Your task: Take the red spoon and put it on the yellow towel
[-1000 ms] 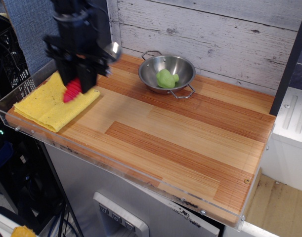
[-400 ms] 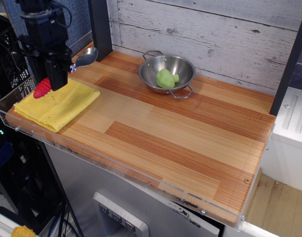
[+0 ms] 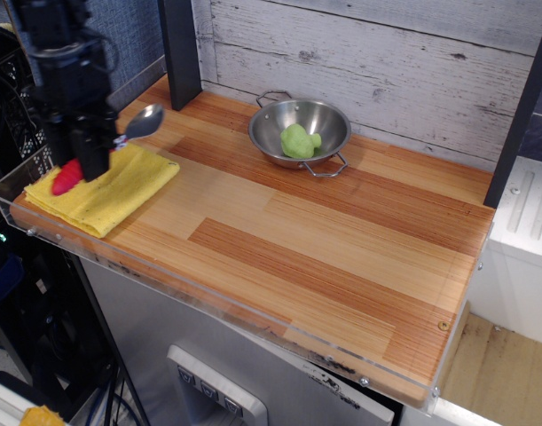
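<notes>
At the counter's left corner, the gripper (image 3: 87, 164), jaws clamped on the red spoon (image 3: 68, 177), has sunk lower and leftward over the yellow towel (image 3: 120, 191).

A steel bowl (image 3: 299, 130) stood far on the wooden table (image 3: 341, 240), near the plank wall (image 3: 377, 62), holding a green lump (image 3: 297, 141).

Arm: black, seen at ten o'clock of the view, hung vertically from above.
Gripper (image 3: 86, 164): pointed straight down, low over the table.
Fingers (image 3: 95, 158): closed around a red handle.
</notes>
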You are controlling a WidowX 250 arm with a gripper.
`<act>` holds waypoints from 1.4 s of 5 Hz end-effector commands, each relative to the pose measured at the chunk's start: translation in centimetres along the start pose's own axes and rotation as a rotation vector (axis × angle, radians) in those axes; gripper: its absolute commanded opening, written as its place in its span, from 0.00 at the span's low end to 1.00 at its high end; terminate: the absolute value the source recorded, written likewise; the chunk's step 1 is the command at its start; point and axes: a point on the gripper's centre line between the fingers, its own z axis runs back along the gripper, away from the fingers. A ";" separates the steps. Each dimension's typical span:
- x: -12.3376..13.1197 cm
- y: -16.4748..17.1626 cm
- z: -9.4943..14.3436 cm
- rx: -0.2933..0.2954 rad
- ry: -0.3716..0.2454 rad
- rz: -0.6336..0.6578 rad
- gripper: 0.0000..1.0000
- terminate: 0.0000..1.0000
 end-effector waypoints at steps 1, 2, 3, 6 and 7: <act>-0.7 2.0 -0.5 -0.014 -0.030 0.057 0.00 0.00; -0.9 2.4 -1.1 -0.029 -0.023 0.082 0.00 0.00; -0.5 2.2 -1.3 -0.024 -0.017 0.083 0.00 0.00; 1.5 1.4 -0.4 0.022 -0.029 0.039 0.00 0.00; 1.3 1.5 -0.7 0.001 -0.009 0.074 1.00 0.00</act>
